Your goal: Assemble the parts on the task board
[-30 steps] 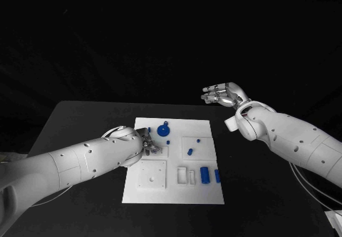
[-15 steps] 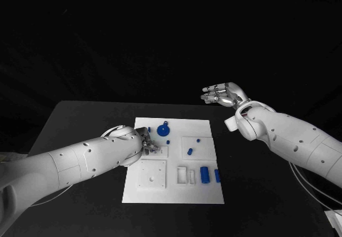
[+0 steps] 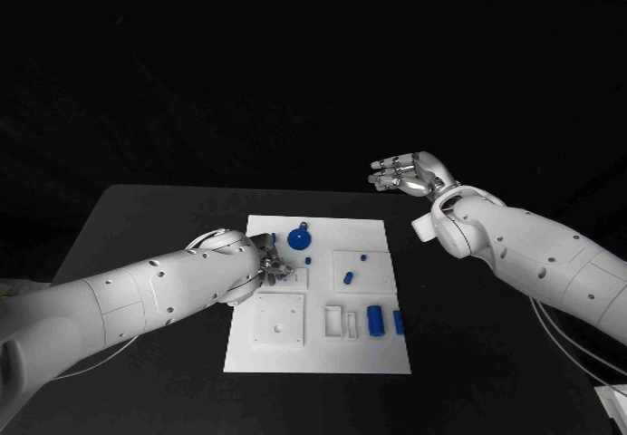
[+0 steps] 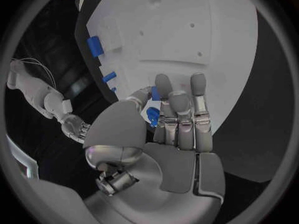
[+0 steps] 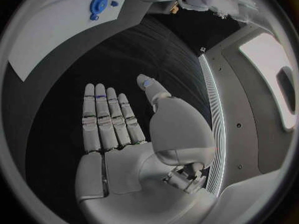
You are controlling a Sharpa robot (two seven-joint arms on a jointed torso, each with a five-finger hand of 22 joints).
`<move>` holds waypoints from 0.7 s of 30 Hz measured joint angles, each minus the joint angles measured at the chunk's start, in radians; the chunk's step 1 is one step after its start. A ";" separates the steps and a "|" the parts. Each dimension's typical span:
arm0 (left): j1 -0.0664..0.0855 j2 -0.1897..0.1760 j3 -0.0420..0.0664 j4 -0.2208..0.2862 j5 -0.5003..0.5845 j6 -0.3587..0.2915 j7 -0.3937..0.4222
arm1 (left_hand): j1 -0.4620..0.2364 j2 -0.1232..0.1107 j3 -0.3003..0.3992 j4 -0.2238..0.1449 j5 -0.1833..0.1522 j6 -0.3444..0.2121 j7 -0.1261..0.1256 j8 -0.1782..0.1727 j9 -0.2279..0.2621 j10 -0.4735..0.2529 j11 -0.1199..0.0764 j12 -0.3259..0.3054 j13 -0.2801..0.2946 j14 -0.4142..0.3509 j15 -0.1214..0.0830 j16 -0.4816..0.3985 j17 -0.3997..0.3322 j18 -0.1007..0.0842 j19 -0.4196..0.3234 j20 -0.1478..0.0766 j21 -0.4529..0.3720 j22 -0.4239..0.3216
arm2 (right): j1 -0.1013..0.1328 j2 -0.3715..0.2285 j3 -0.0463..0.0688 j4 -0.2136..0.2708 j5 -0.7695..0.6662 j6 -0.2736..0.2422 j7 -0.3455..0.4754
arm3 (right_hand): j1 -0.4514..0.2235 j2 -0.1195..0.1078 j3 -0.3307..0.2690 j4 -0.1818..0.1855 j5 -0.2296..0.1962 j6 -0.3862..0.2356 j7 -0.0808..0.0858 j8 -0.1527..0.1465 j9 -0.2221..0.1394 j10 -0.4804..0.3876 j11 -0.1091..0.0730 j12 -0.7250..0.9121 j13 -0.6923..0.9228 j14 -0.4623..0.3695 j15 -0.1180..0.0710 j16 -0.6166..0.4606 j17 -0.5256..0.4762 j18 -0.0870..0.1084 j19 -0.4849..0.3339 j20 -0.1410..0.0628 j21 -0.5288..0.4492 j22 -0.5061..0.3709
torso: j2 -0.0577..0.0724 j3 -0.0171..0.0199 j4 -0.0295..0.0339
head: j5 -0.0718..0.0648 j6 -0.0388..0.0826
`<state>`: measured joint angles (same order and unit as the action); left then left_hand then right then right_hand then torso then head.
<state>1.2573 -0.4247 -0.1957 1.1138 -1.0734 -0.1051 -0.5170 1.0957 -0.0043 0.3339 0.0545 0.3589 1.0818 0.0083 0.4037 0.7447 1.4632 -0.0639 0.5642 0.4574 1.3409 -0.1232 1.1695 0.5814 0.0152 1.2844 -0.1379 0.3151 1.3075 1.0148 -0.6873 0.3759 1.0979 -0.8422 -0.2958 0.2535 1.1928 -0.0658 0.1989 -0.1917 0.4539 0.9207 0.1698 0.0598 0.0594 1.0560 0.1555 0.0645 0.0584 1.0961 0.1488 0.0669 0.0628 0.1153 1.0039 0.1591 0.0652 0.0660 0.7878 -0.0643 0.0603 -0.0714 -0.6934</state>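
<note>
A small blue part (image 4: 152, 115) was pinched between thumb and fingers (image 4: 179, 115) of the left hand (image 3: 268, 263), low over the left side of the board (image 3: 320, 358). The right hand (image 3: 411, 172) was held open and empty, fingers apart, well off the board beyond the far edge of the surface (image 3: 157, 217).

The step in hand was judged to be seating this part in the board. It would best be lowered slowly and squarely over its seat, the pinch being kept until the part was felt to bottom, since the seat was hidden under the hand.

Little of the part was seen past the fingers; its long axis and heading could not be told. On the board near the hand, a round disc (image 3: 299, 240) lay flat; away from the hand, at the board's right edge, two cylinders (image 3: 376, 320) lay with long axes running toward the robot.
</note>
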 measured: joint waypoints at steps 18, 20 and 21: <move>0.018 -0.094 0.059 0.065 0.208 0.063 0.169 | 0.018 0.028 0.032 -0.017 -0.141 -0.065 0.018 0.031 0.026 -0.062 0.007 0.017 0.000 -0.041 0.010 0.007 -0.031 0.000 -0.022 0.008 -0.004 0.000 | -0.024 -0.013 -0.002 0.087 -0.109 0.042 -0.021 | 0.015 0.009 0.039 -0.045 -0.068 0.086 -0.016 0.000 0.002 0.078 -0.030 0.000 0.000 0.077 -0.029 0.001 0.006 0.000 0.072 -0.031 0.019 0.001 | -0.001 0.0002 0.0008 | -0.004 0.024; 0.022 -0.110 0.061 0.076 0.260 0.075 0.219 | 0.026 0.036 0.032 -0.017 -0.186 -0.081 0.019 0.031 0.026 -0.076 0.008 0.017 0.000 -0.054 0.014 0.007 -0.035 0.000 -0.031 0.009 -0.012 0.000 | -0.029 -0.015 -0.005 0.111 -0.152 0.055 -0.027 | 0.015 0.009 0.047 -0.053 -0.079 0.095 -0.023 0.000 0.003 0.125 -0.047 0.000 0.001 0.127 -0.051 0.013 0.017 0.000 0.118 -0.050 0.039 0.006 | -0.001 0.0002 0.0012 | -0.003 0.032; 0.024 -0.116 0.062 0.080 0.283 0.081 0.240 | 0.034 0.044 0.032 -0.017 -0.217 -0.092 0.019 0.037 0.026 -0.086 0.010 0.021 0.002 -0.060 0.018 0.007 -0.038 0.000 -0.033 0.012 -0.013 0.000 | -0.030 -0.016 -0.007 0.121 -0.172 0.060 -0.029 | 0.015 0.009 0.053 -0.059 -0.094 0.097 -0.025 0.000 0.003 0.171 -0.063 0.005 0.002 0.168 -0.069 0.024 0.030 0.000 0.158 -0.069 0.056 0.011 | -0.001 0.0001 0.0012 | -0.002 0.035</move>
<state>1.2811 -0.5412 -0.1340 1.1936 -0.7907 -0.0243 -0.2766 1.1293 0.0399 0.3658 0.0377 0.1417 0.9895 0.0273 0.4405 0.7707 1.3769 -0.0539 0.5852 0.4592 1.2808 -0.1057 1.1765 0.5436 0.0153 1.2514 -0.1263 0.3020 1.3074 0.9846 -0.7031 0.3689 1.2185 -1.0145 -0.2355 0.2240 1.2077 -0.0564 0.2519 -0.2503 0.3598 1.0177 0.1449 0.0598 0.0624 1.2271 0.0926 0.0692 0.0608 1.2645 0.0798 0.0908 0.0925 0.1153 1.1620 0.0906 0.1214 0.0768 0.7866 -0.0642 0.0615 -0.0736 -0.6579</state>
